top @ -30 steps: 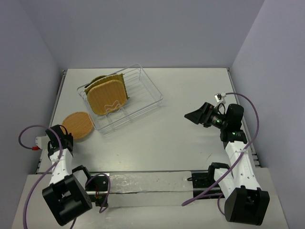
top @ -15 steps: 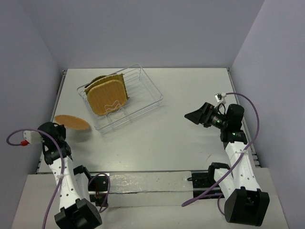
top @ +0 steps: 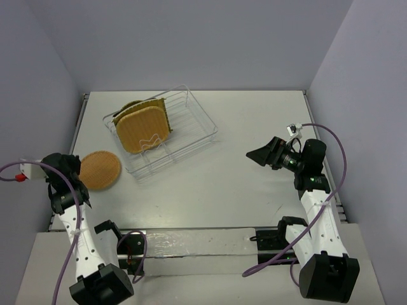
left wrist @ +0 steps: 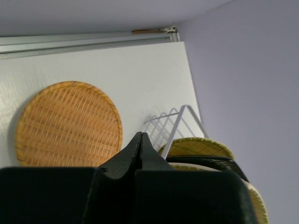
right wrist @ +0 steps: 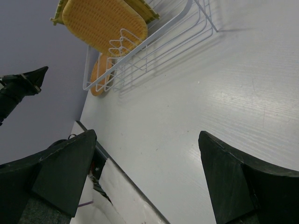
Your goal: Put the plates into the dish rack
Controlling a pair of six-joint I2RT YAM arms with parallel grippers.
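Note:
A round orange woven plate (top: 99, 170) lies flat on the table left of the dish rack (top: 191, 130); it also shows in the left wrist view (left wrist: 67, 123). My left gripper (top: 76, 168) is shut and empty, raised just left of that plate, its fingertips (left wrist: 141, 136) pressed together. In the rack stand a rounded-square orange woven plate (top: 144, 130), a yellow bamboo plate (left wrist: 196, 147) and a black plate (left wrist: 208, 161) behind it. My right gripper (top: 257, 154) is open and empty above the table, right of the rack, its jaws (right wrist: 149, 179) wide apart.
The rack (right wrist: 159, 42) sits at the back left, angled. The table's left edge and the purple side wall (top: 38, 95) are close to the left arm. Purple cables loop beside both arms.
The left arm rose and swung left. The round plate was tipped up on edge half a second ago and now lies flat again, slightly left of its first spot. The right arm has not moved.

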